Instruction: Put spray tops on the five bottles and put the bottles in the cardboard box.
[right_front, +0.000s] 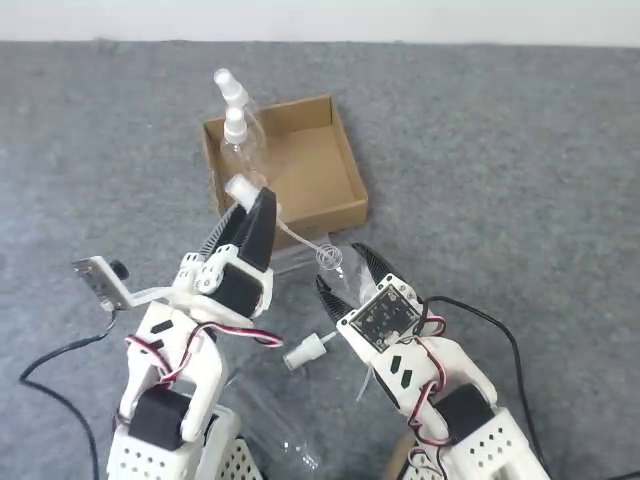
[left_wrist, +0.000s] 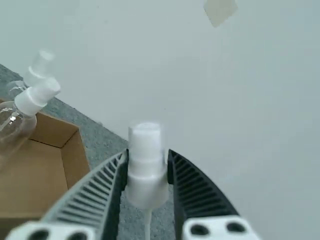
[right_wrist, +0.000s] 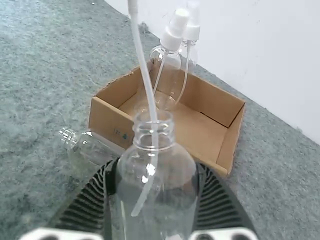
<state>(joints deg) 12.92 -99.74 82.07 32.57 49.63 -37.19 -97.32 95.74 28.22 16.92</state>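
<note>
My left gripper (right_front: 255, 200) (left_wrist: 146, 155) is shut on a white spray top (right_front: 242, 188) (left_wrist: 146, 165), held above the box's front wall. Its thin tube (right_front: 300, 238) (right_wrist: 144, 75) slants down into the open neck of a clear bottle (right_front: 330, 258) (right_wrist: 152, 185). My right gripper (right_front: 340, 268) (right_wrist: 152, 175) is shut on that bottle, upright just in front of the cardboard box (right_front: 335, 205) (right_wrist: 220, 145). Two bottles with spray tops (right_front: 240, 130) (right_wrist: 172, 65) (left_wrist: 30, 100) stand in the box's far left corner.
An uncapped bottle (right_front: 290, 262) (right_wrist: 85, 145) lies against the box's front wall. A loose spray top (right_front: 305, 352) lies on the grey carpet between the arms. Another clear bottle (right_front: 285, 440) lies near the arm bases.
</note>
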